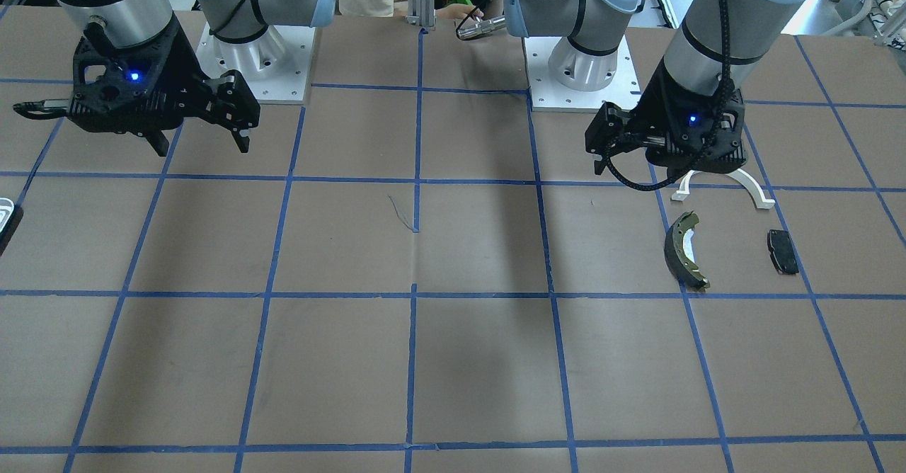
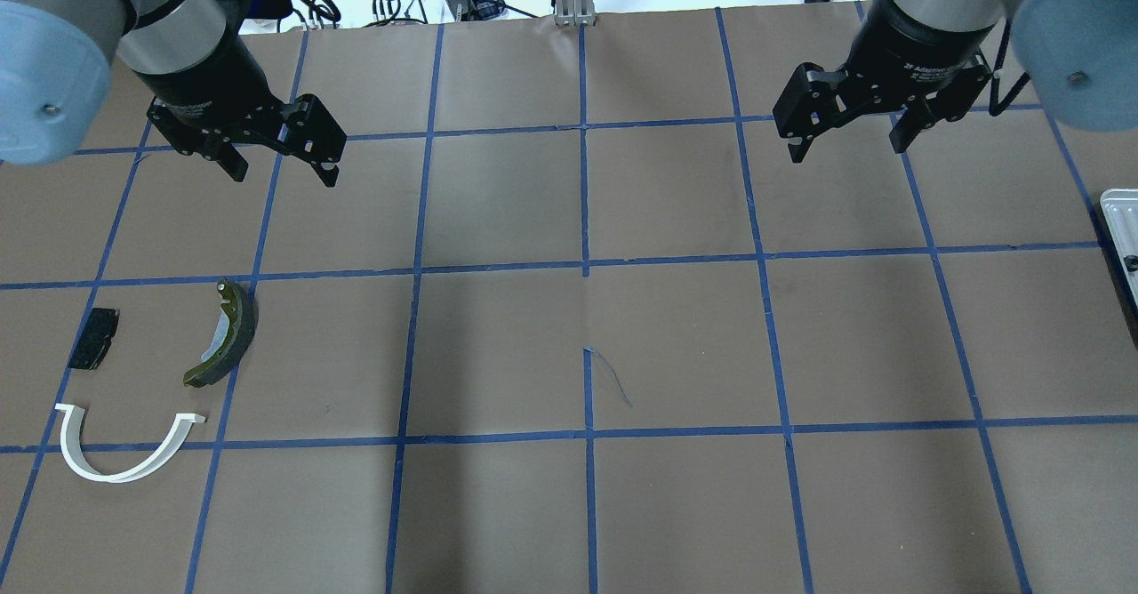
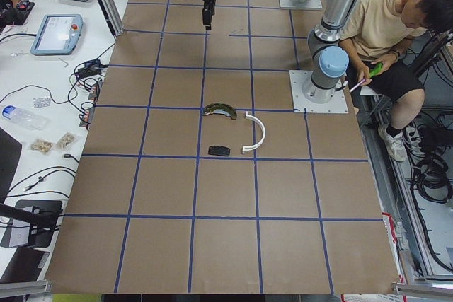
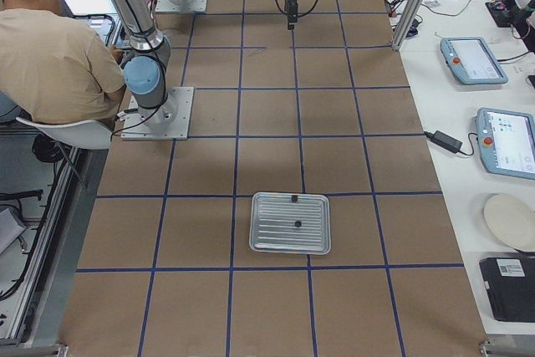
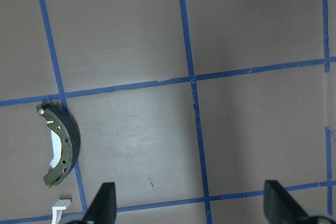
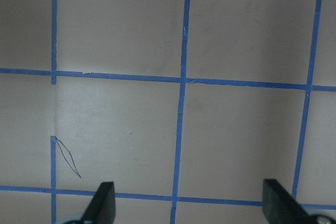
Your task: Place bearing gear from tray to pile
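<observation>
The left gripper (image 2: 284, 172) hung above the table (image 2: 676, 345) with its two fingers spread wide and nothing between them. Its wrist view showed both fingertips (image 5: 105, 203) well apart over bare brown paper and blue tape lines. The right gripper (image 2: 845, 146) hung over the far right part of the table, its fingers likewise wide apart and holding nothing.

Just nearer the robot than the left gripper lay the pile, at the table's left end. The olive-and-dark brake shoe (image 2: 227, 336) lay on a tape line, its curve bulging to the right. The small black pad (image 2: 94, 350) lay to its left, apart from it. The white arc (image 2: 114, 478) lay nearest the robot, open toward the far side, touching neither of the other two.

The metal tray (image 4: 267, 244) sat well apart from all this at the table's right end, flat on the paper. Two small dark parts (image 4: 298, 225) lay on its ribbed floor, one near the middle and one by the rim toward the arms. Which of them was the gear could not be told at that size.
</observation>
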